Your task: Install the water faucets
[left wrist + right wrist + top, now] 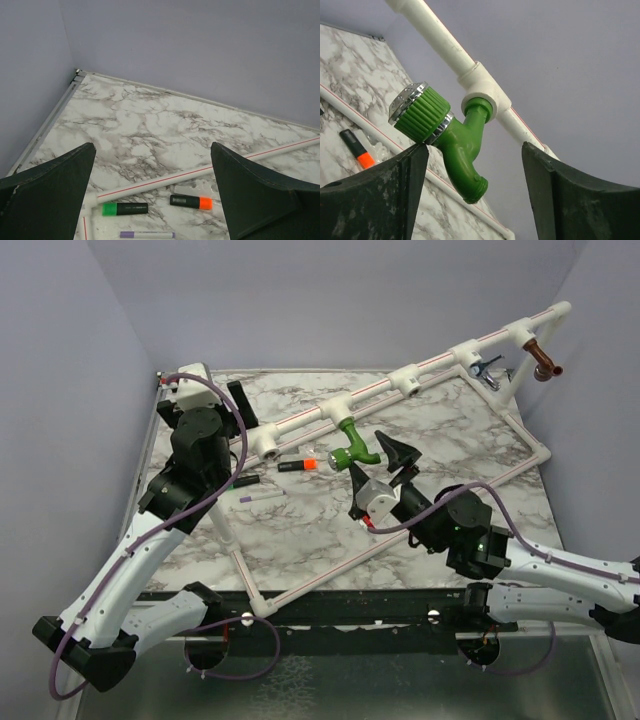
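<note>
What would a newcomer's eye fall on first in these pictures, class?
The bright green faucet stands out, seated in a tee of the white pipe frame mid-table, with the right pincer open around it. Next come the copper-brown faucet and the chrome faucet at the frame's far right end, and an orange-capped marker lying on the marble table.

No writing, brand or number can be read. Between the jaws of the left gripper [152, 145], toward their base in its wrist view, lie a green-capped marker [125, 208] and an orange-capped marker [191, 202]. Each has a faint line of pale print on its black barrel, too small to make out. Just below them lies a purple pen [147, 234]; any marking on it is too small to tell.
</note>
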Controlling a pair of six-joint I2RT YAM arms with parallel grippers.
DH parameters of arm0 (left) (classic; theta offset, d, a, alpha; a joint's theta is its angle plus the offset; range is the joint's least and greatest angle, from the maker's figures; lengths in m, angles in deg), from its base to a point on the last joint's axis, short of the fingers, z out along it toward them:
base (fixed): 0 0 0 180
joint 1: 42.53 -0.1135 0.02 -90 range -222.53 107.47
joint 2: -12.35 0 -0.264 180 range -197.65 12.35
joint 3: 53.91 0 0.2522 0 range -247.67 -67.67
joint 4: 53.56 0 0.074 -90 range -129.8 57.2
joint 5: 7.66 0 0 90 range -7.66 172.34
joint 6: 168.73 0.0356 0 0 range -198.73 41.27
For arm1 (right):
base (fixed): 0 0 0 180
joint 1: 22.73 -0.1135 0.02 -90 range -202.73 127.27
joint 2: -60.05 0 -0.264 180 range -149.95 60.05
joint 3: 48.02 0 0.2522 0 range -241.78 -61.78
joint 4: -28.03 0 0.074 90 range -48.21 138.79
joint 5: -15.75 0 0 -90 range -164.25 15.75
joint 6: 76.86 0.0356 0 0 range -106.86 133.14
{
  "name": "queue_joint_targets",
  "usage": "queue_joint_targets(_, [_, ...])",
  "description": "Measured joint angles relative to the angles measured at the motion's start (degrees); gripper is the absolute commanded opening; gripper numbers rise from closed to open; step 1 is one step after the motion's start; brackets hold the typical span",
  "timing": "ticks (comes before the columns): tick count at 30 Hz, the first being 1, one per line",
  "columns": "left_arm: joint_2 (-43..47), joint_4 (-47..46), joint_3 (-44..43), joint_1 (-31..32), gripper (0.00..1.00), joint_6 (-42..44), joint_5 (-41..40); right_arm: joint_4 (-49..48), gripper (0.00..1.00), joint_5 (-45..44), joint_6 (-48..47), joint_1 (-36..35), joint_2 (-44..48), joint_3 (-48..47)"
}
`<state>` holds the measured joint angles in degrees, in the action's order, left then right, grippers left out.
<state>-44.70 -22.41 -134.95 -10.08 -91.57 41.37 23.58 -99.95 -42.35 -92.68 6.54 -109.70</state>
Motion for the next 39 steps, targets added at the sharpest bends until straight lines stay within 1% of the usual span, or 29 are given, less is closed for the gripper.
queue_joint_targets(3, [0.0, 0.1, -0.1, 0.0, 0.99, 0.0, 0.0, 2.2, 0.87, 2.2, -4.1, 0.0, 1.5, -0.8])
queue_joint_targets(5, [-0.2, 0.2, -0.2, 0.0, 0.99, 0.0, 0.0, 3.5, 0.88, 3.1, -7.1, -0.1, 1.7, -1.5])
queue_joint_targets(10, [-0.6, 1.2, -1.2, -0.1, 0.99, -0.8, 0.0, 8.4, 0.88, 4.7, -14.3, -0.1, 0.5, -4.3])
queue_joint_targets(14, [-0.9, 2.2, -1.7, -0.1, 0.99, -1.5, 0.0, 8.8, 0.87, 4.8, -19.6, -0.1, -1.3, -4.5])
queue_joint_targets(20, [-1.2, 3.1, -2.1, -0.1, 0.99, -2.0, 0.1, 7.7, 0.83, 5.9, -26.0, -0.2, -5.1, -4.3])
queue_joint_targets(23, [-1.3, 3.6, -2.4, -0.1, 0.99, -2.2, 0.1, 5.7, 0.78, 5.8, -28.4, -0.2, -6.2, -3.8])
queue_joint_targets(29, [-1.4, 4.0, -2.5, -0.1, 0.99, -2.3, 0.1, 2.7, 0.63, 5.5, -30.2, -0.2, -6.9, -3.4])
queue_joint_targets(32, [-1.4, 4.0, -2.6, -0.1, 0.99, -2.3, 0.1, 2.8, 0.51, 5.2, -30.0, -0.2, -7.0, -3.1])
queue_joint_targets(34, [-1.4, 4.1, -2.7, -0.1, 0.99, -2.4, 0.1, 2.8, 0.4, 5.0, -29.7, -0.2, -7.1, -2.8])
queue_joint_targets(36, [-1.4, 4.2, -2.7, -0.1, 0.99, -2.4, 0.1, 2.7, 0.26, 4.4, -29.7, -0.2, -7.2, -2.5])
queue_joint_targets(38, [-1.4, 4.2, -2.7, -0.1, 0.99, -2.4, 0.1, 2.4, 0.03, 3.9, -29.6, -0.2, -7.2, -2.4])
queue_joint_targets(39, [-1.4, 4.3, -2.7, -0.1, 0.99, -2.4, 0.1, 2.2, 0.01, 3.8, -29.6, -0.2, -7.3, -2.4])
